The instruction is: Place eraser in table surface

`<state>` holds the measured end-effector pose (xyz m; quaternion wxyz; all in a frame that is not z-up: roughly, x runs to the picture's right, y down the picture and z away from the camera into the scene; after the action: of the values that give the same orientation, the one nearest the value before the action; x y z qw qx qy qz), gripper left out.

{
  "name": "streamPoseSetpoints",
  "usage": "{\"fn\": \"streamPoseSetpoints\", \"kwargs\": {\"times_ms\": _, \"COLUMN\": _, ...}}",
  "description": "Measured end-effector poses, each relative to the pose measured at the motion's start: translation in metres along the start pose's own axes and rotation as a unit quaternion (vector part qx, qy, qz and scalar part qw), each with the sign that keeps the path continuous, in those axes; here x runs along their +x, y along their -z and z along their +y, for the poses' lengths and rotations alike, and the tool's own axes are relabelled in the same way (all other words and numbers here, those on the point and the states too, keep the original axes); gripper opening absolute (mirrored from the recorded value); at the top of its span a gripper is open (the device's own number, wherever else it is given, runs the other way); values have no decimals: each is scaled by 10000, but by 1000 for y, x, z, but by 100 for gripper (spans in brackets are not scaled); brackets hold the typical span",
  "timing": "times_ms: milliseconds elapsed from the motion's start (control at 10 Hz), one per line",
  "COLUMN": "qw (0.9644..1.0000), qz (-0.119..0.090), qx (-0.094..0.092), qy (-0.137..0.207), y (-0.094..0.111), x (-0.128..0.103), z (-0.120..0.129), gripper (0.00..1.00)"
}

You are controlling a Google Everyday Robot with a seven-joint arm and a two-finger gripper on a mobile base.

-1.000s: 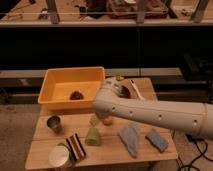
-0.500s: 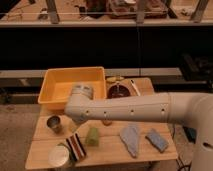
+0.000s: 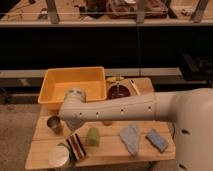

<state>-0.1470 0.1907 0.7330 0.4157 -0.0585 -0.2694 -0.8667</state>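
The eraser (image 3: 76, 147), a small flat block with red, white and black stripes, lies on the wooden table surface (image 3: 112, 150) near its front left corner. My white arm reaches in from the right across the table. Its rounded wrist ends over the left part, in front of the yellow tub. The gripper (image 3: 74, 126) points down from that wrist, just above and behind the eraser, and the wrist largely hides it. It stands open and nothing shows held in it.
A yellow plastic tub (image 3: 75, 80) stands at the back left, a dark bowl (image 3: 118, 92) beside it. A metal cup (image 3: 54, 123), a white round lid (image 3: 57, 156), a pale green block (image 3: 92, 136) and two blue-grey cloths (image 3: 131, 138) lie around the eraser.
The arm has swung leftward across the table, its wrist going from the middle to the left side by the tub. The eraser and other objects have stayed in place.
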Motion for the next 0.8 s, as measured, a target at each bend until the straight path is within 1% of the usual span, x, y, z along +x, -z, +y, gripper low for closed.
{"fn": "streamPoseSetpoints", "kwargs": {"times_ms": 100, "qw": 9999, "qz": -45, "qx": 12, "qy": -128, "y": -2, "x": -4, "z": -7, "gripper": 80}}
{"fn": "streamPoseSetpoints", "kwargs": {"times_ms": 200, "qw": 9997, "qz": -106, "qx": -24, "qy": -234, "y": -6, "x": -8, "z": -12, "gripper": 80}}
{"fn": "streamPoseSetpoints", "kwargs": {"times_ms": 400, "qw": 9994, "qz": -163, "qx": -7, "qy": -293, "y": -12, "x": -12, "z": -23, "gripper": 80}}
{"fn": "streamPoseSetpoints", "kwargs": {"times_ms": 500, "qw": 9993, "qz": -193, "qx": 61, "qy": -310, "y": -17, "x": -13, "z": -27, "gripper": 80}}
{"fn": "streamPoseSetpoints", "kwargs": {"times_ms": 800, "qw": 9989, "qz": -273, "qx": 187, "qy": -326, "y": -30, "x": -16, "z": -37, "gripper": 80}}
